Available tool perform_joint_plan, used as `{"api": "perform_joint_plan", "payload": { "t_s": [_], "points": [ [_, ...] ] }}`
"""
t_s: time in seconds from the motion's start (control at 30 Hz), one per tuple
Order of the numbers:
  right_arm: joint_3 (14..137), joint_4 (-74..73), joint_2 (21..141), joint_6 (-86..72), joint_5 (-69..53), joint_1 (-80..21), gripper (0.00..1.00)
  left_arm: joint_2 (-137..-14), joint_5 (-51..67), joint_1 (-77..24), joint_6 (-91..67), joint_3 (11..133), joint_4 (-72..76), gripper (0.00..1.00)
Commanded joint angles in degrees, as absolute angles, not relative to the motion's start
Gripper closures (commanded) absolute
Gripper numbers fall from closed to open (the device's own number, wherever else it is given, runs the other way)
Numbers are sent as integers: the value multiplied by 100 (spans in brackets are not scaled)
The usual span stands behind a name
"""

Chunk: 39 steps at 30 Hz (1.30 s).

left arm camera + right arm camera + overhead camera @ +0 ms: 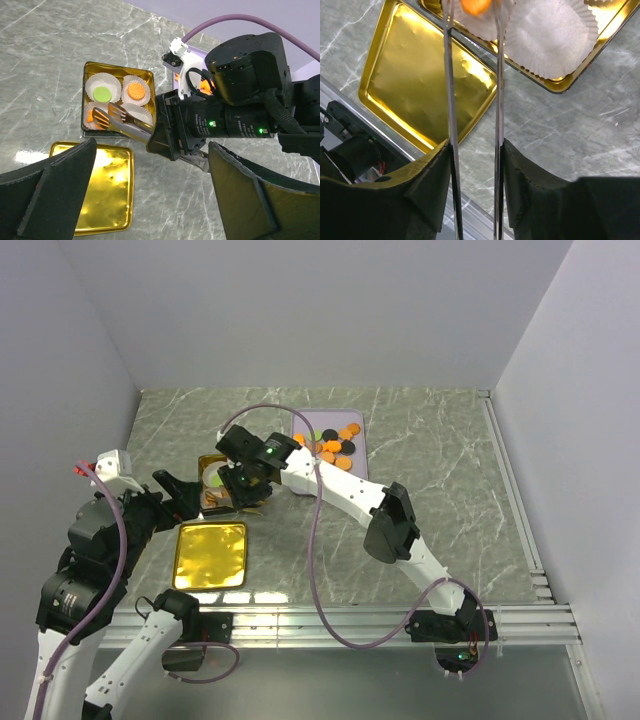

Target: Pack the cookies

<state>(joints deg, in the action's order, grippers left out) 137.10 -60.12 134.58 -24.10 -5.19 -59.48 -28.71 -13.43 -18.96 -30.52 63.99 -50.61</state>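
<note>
Loose cookies [330,445], orange, black and green, lie on a lilac tray [357,455] at the back. A gold tin [90,67] holds white paper cups; one has a green cookie [101,93], one an orange cookie [135,91]. My right gripper [475,165] is shut on metal tongs [451,100]. The tong tips [120,119] reach over the tin's near-left cup, with an orange cookie [475,6] between them. My left gripper [150,200] is open and empty, to the left of the tin, high above the table.
The tin's gold lid [210,555] lies flat, inside up, in front of the tin, near the table's front rail [330,615]. An empty paper cup [545,40] sits in the tin's near-right corner. The right arm [345,490] stretches across the middle, between tin and tray.
</note>
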Motion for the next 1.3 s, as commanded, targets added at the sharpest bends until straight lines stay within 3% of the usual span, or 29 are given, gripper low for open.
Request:
{"api": "perform_joint_plan", "payload": {
  "t_s": [0.0, 0.6, 1.1, 1.27],
  "points": [
    [14036, -5880, 13465, -2391, -431, -5950, 49, -2944, -1398, -1916, -2848, 6530, -4948, 1],
    [13790, -5932, 12499, -2356, -9, -5775, 47, -3094, -1450, -1907, -2725, 6478, -4702, 1],
    [10812, -5423, 10381, -2382, 641, -4651, 47, -3076, -1371, -1916, -2804, 6381, -4571, 1],
    [10117, -5414, 10169, -2470, 914, -4290, 47, -3401, -1354, -1916, -3041, 6933, -4483, 1]
  ]
}}
